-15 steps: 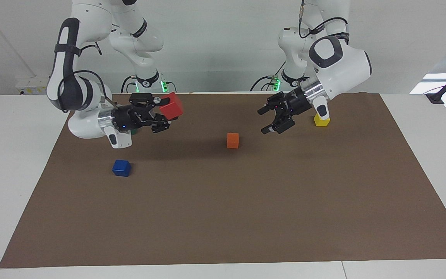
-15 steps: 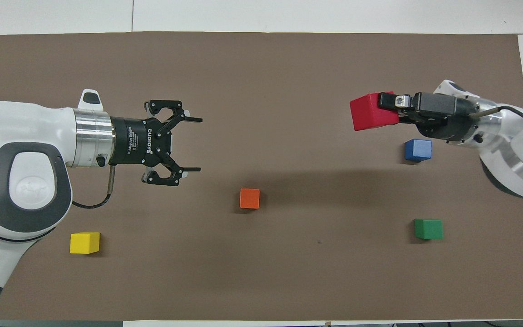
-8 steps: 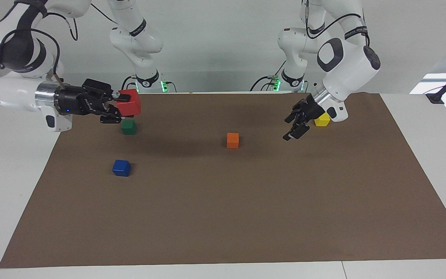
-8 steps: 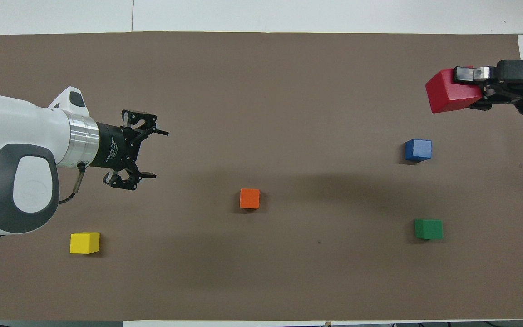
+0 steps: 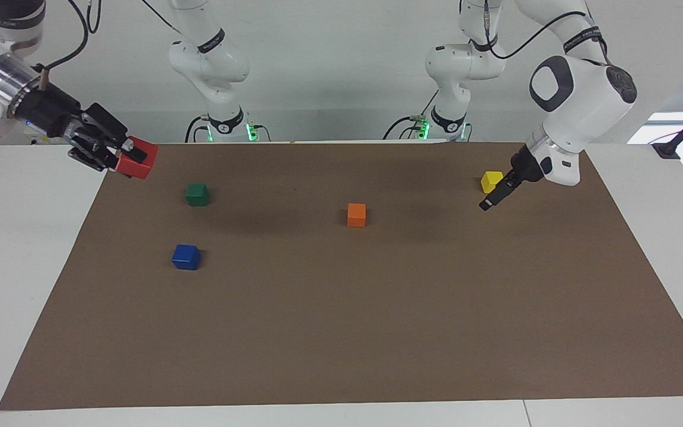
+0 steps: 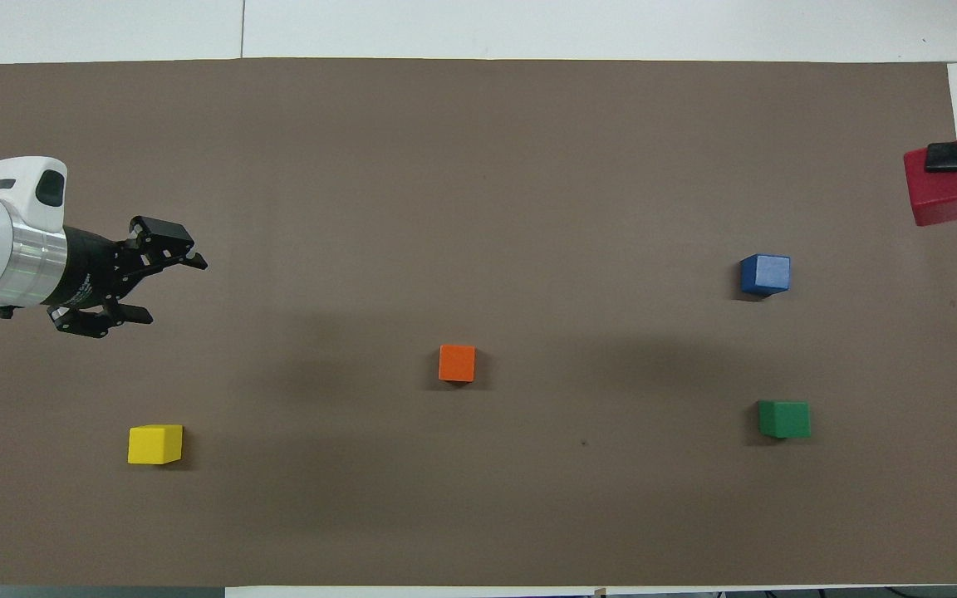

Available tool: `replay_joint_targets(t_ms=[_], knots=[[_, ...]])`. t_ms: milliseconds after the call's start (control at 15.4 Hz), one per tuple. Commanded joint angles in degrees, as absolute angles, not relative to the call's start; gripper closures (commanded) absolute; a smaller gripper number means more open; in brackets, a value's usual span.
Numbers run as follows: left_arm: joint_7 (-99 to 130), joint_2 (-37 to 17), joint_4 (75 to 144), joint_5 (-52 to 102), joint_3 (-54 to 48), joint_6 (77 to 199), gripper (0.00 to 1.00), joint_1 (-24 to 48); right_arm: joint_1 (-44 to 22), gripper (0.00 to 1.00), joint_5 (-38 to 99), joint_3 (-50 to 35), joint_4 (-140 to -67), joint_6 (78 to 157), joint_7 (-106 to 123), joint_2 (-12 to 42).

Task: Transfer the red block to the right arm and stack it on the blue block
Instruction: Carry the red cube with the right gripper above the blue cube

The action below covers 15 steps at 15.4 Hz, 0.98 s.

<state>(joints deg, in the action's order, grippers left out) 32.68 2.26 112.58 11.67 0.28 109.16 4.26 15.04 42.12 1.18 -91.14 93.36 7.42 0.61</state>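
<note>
My right gripper is shut on the red block, holding it in the air over the brown mat's edge at the right arm's end of the table. In the overhead view the red block and the right gripper show at the frame's border. The blue block sits on the mat, apart from the held block. My left gripper hangs open and empty over the mat next to the yellow block.
A green block lies nearer to the robots than the blue one. An orange block sits mid-mat. The yellow block is toward the left arm's end. The brown mat covers most of the white table.
The right gripper has swung the red block outward, from over the mat to its edge. The left gripper has drawn back toward its own end, beside the yellow block.
</note>
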Motion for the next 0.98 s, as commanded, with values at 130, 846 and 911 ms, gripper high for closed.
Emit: replay_joint_targets(t_ms=[130,846,911], knots=[[16.13,3.51,111.71,1.95,0.09,105.22,0.00,3.69,11.17,1.00,22.36,-0.61,-89.38,94.13,2.90,-0.35],[5.10,2.56,111.89,-0.26,0.61,102.40,0.00,1.41,4.22,1.00,-4.82,-0.88,-108.62,102.72,-1.85,-3.70],[5.01,1.24,109.27,-0.26,1.14,99.87,0.00,1.67,4.31,1.00,-5.09,-0.88,-109.76,105.44,-1.41,-2.82]])
